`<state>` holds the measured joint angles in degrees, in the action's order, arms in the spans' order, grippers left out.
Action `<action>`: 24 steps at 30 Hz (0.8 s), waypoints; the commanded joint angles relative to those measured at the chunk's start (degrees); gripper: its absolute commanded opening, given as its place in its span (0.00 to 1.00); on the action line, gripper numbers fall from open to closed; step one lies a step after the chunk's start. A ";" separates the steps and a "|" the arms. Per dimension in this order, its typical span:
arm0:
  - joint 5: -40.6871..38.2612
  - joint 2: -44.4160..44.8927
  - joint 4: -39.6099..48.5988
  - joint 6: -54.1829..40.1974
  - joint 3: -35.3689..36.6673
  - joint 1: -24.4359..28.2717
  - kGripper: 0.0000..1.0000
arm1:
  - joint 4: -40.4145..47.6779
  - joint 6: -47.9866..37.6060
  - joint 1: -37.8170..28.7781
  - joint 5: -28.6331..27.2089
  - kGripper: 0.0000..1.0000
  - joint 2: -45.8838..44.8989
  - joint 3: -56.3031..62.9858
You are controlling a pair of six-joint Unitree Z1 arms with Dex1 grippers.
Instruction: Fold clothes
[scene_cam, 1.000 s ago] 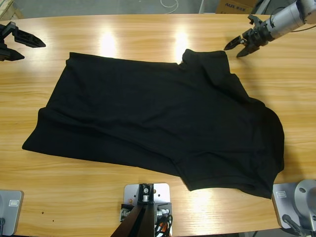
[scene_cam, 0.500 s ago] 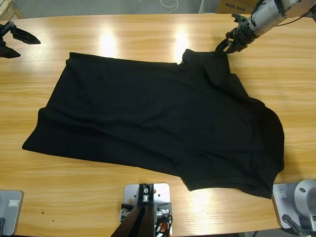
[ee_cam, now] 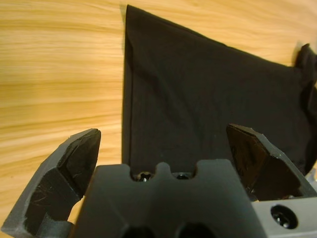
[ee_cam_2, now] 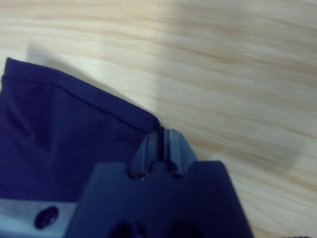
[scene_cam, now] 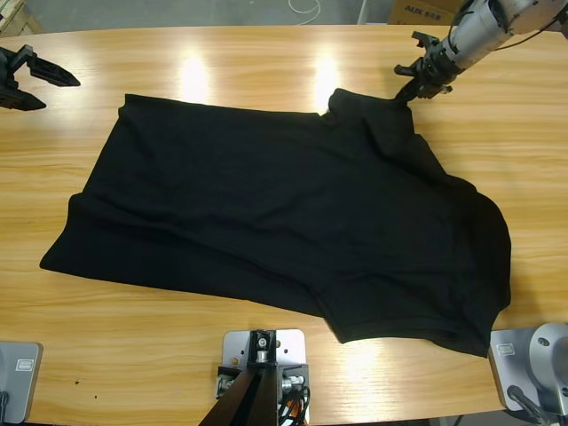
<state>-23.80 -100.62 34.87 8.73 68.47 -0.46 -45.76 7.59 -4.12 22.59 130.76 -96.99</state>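
The black shirt (scene_cam: 284, 213) lies spread flat across the middle of the wooden table, with a sleeve corner pointing to the back right. My right gripper (scene_cam: 410, 89) sits at that corner, and in the right wrist view its jaws (ee_cam_2: 161, 144) are shut together on the hem of the shirt (ee_cam_2: 64, 139). My left gripper (scene_cam: 60, 92) hovers open over bare wood at the far left, apart from the shirt's back left corner. In the left wrist view that gripper (ee_cam: 166, 136) has its jaws spread wide, and the shirt (ee_cam: 198, 89) lies ahead of them.
The wooden table (scene_cam: 266, 62) runs bare along the back edge and the front left. A cardboard box (scene_cam: 424, 11) and a white cable (scene_cam: 304, 9) lie beyond the back edge.
My right gripper has moved left and down from open air onto the shirt's back right corner and closed there. The left gripper has shifted only slightly.
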 commanded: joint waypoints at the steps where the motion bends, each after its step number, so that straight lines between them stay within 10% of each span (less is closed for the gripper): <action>1: 4.99 -14.46 4.43 -5.21 9.36 -1.46 0.99 | -4.81 3.01 -2.95 -2.71 0.00 1.87 -6.51; 15: 4.99 -36.17 26.46 -16.66 41.30 -3.02 0.99 | -8.12 3.89 -5.02 -3.75 0.00 3.05 -10.49; 24: 4.38 -39.83 29.47 -39.28 46.57 -6.24 1.00 | -8.12 4.58 -3.35 -2.98 0.00 3.35 -11.29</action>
<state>-17.89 -134.84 62.90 -18.76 113.40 -4.69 -53.48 11.07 -8.82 19.30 131.04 -108.13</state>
